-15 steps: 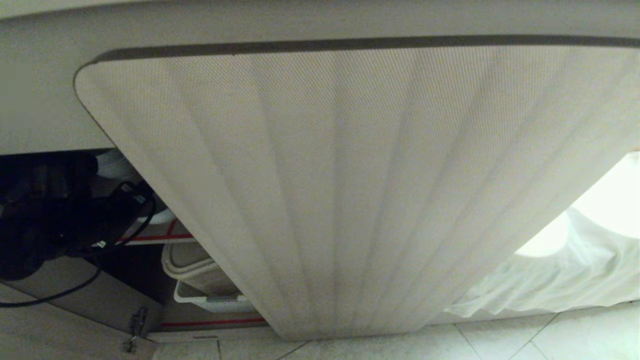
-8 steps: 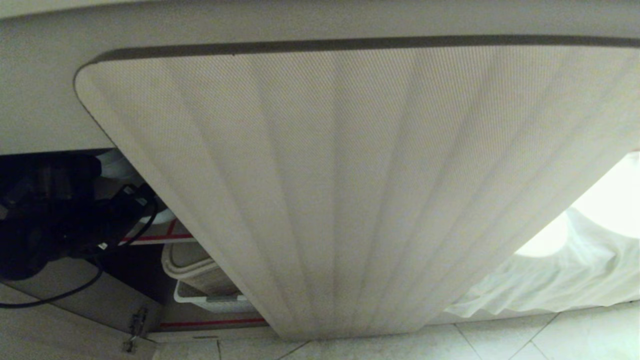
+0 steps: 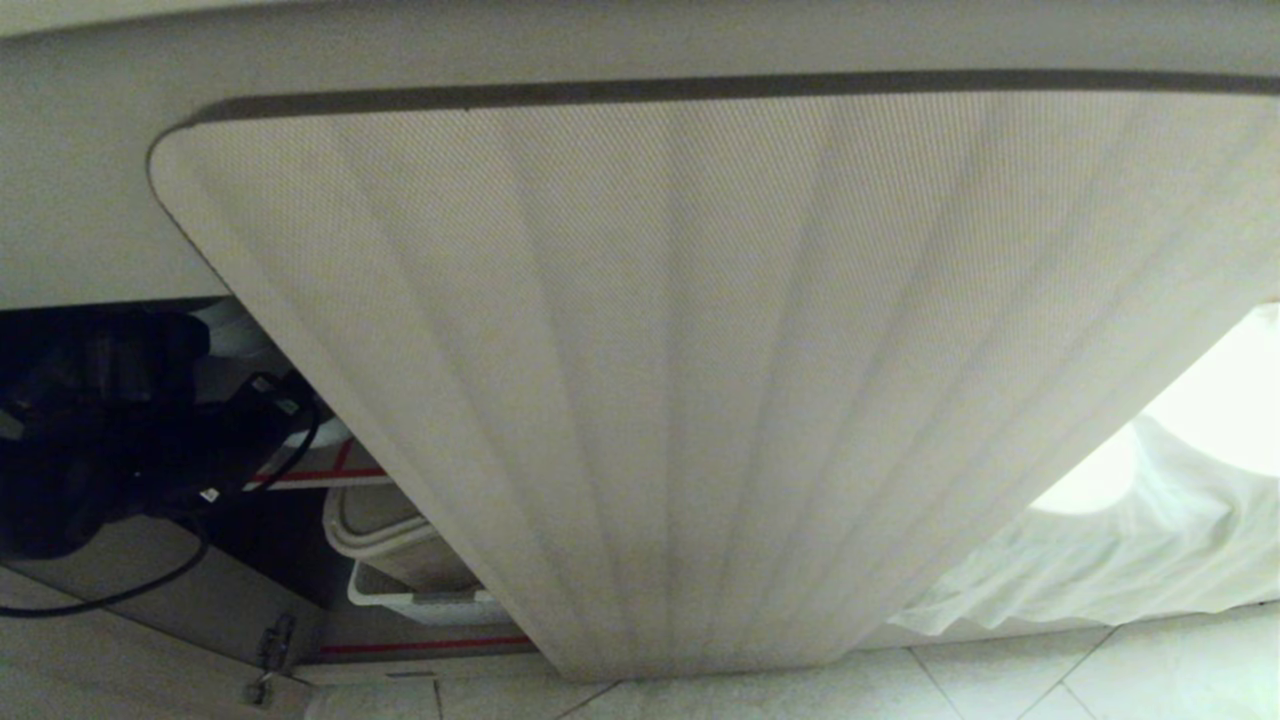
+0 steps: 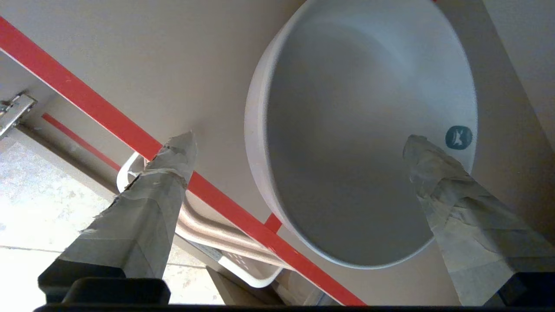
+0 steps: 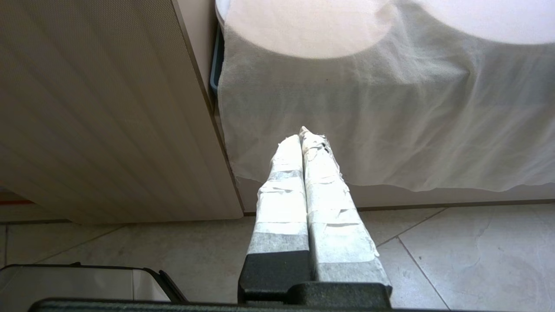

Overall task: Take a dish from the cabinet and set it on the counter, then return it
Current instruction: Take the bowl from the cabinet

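Observation:
The dish [image 4: 360, 143], a plain white bowl with a small teal mark near its rim, stands on the cabinet's beige shelf [image 4: 143, 65] just behind the red edge strip [image 4: 86, 104]. My left gripper [image 4: 298, 141] is open wide over it. One taped finger [image 4: 433, 173] reaches over the bowl's rim, and the other [image 4: 169, 164] hangs outside the bowl past the shelf edge. In the head view the left arm [image 3: 120, 430] reaches into the dark cabinet beside the open ribbed door [image 3: 700, 380], under the counter's edge [image 3: 600, 40]. My right gripper [image 5: 301, 135] is parked, shut and holding nothing.
A white perforated basket [image 4: 243, 271] holding beige trays [image 3: 380, 530] sits on the lower shelf under the dish. A door hinge [image 4: 13, 108] is at the cabinet's side. A white cloth-draped surface [image 5: 368, 108] stands right of the door, above the tiled floor [image 5: 455, 251].
The left arm has edged slightly down toward the shelf, covering more of the white bowl in the head view. Its gripper stays open.

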`<state>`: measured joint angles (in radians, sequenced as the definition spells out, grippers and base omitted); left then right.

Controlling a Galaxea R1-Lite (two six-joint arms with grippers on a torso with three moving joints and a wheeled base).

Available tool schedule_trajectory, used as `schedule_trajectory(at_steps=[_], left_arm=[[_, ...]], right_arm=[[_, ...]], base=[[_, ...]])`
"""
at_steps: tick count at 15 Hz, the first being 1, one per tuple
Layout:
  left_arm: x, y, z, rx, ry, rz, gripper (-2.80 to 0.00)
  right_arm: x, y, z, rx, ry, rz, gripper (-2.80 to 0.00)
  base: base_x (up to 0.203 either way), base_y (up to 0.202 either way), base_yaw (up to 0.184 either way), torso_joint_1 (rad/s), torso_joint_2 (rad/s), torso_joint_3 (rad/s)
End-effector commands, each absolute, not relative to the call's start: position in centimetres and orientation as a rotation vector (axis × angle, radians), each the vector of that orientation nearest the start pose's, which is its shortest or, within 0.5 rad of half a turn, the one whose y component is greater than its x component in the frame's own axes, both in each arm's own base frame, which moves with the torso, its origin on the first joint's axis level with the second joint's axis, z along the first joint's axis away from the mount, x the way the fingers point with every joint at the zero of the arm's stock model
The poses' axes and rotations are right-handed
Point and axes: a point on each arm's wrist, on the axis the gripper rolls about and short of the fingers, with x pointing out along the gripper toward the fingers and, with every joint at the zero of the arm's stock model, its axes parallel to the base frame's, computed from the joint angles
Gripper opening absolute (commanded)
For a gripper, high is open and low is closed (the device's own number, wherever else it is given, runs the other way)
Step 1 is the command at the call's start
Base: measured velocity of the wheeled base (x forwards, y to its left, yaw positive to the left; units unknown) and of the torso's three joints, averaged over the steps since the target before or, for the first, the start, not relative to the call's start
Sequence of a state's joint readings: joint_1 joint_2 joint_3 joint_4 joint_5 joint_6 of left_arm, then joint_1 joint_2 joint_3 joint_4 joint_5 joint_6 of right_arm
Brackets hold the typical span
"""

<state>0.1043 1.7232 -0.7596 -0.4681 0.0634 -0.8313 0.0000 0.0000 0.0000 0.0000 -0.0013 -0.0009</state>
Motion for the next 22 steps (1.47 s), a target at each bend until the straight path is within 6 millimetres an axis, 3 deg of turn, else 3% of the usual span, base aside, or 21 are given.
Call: schedule_trajectory(at_steps=[1,21,22], left_arm=[[29.6,3.3,14.7,-0.828,0.398,0.364,0.0],[30.6,2.8,14.8,-0.816,0.385,0.364,0.0],[30.7,2.8,14.8,-0.816,0.385,0.364,-2.8]], right_arm=[[-2.3,0.0,7.5,-0.002,0.0,0.0,-2.8],[-2.3,0.0,7.5,-0.002,0.0,-0.001,-2.8],[-2.3,0.0,7.5,-0.002,0.0,-0.002,-2.8]], base=[[0.0,0.0,0.0,0.0,0.0,0.0],[0.0,0.0,0.0,0.0,0.0,0.0],[0.0,0.0,0.0,0.0,0.0,0.0]])
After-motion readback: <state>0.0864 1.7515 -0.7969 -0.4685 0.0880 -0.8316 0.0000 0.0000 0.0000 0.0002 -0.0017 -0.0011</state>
